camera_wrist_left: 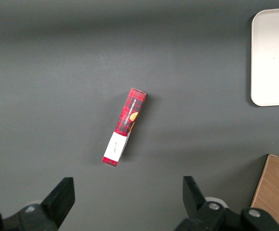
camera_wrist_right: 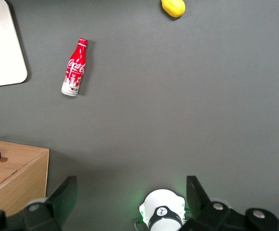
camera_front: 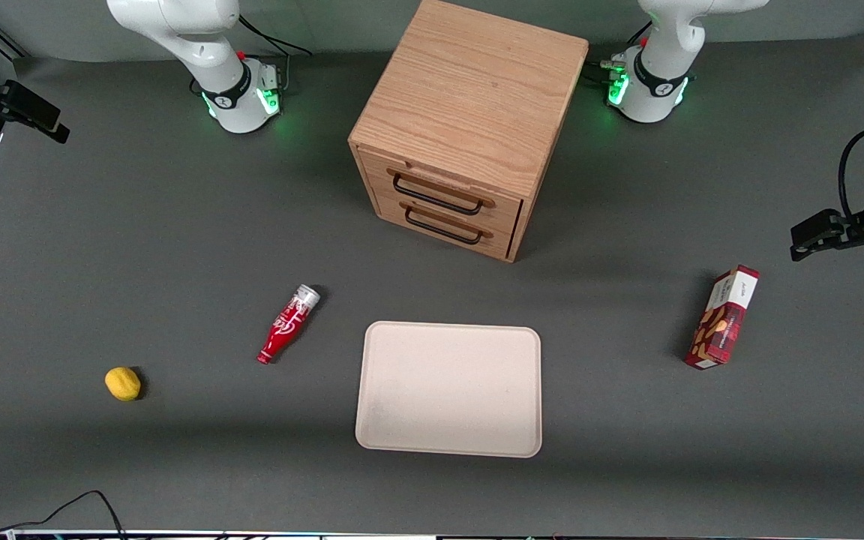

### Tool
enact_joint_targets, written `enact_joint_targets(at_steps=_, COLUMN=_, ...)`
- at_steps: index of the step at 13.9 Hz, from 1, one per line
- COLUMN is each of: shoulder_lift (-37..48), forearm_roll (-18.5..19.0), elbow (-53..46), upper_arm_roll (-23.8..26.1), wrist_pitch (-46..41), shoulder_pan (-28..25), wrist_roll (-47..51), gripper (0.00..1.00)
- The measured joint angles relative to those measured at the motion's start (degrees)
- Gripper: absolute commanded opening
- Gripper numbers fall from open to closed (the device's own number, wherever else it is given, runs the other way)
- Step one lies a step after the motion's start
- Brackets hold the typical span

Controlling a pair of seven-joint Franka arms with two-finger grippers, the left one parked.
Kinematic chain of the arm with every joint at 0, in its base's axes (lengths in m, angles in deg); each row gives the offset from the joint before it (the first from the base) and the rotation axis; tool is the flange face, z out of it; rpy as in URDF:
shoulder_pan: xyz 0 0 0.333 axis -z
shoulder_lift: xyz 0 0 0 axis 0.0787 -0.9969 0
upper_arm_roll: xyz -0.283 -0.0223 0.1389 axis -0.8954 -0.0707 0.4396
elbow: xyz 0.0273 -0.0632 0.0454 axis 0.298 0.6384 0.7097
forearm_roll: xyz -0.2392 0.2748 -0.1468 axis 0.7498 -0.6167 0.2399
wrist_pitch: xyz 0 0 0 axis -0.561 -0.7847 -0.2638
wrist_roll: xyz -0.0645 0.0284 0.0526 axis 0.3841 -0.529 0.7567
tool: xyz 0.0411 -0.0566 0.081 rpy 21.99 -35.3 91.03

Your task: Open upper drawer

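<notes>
Here the upper drawer is sitting shut in the wooden cabinet, its front flush with the frame and its black wire handle lying flat across it, directly above the lower drawer, which is also closed. The cabinet is standing between the two arm bases, turned at a slight angle to the front camera, with the drawer fronts facing that camera.

The gripper is hanging high over the table above the working arm's base, well apart from the cabinet and touching nothing; its two dark fingers are spreading wide with the white base and grey table showing between them. A corner of the cabinet is showing beside one finger in the right wrist view.

Nearer the front camera than the cabinet, a pale tray is lying flat. A red cola bottle is lying on its side beside the tray, toward the working arm's end, and a yellow lemon is resting farther out that way. A red plaid snack box is sitting toward the parked arm's end of the table
</notes>
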Motion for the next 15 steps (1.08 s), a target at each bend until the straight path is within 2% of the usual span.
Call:
enact_joint_targets(at_steps=8, shoulder_lift=0.0, forearm_roll=0.0, elbow=-0.3, upper_arm_roll=-1.0, wrist_pitch=-0.2, shoulder_pan=0.2, wrist_roll=1.1, gripper=1.00)
enact_joint_targets(at_steps=12, shoulder_lift=0.0, forearm_roll=-0.3, elbow=-1.5, upper_arm_roll=-0.8, wrist_pitch=-1.8, shoulder_pan=-0.1, wrist_roll=-3.0, gripper=1.00)
enact_joint_targets(at_steps=15, shoulder_lift=-0.2, forearm_roll=-5.2, elbow=-2.5, upper_arm_roll=0.0, wrist_pitch=-2.3, shoulder_pan=-0.3, wrist_roll=-10.7, gripper=1.00)
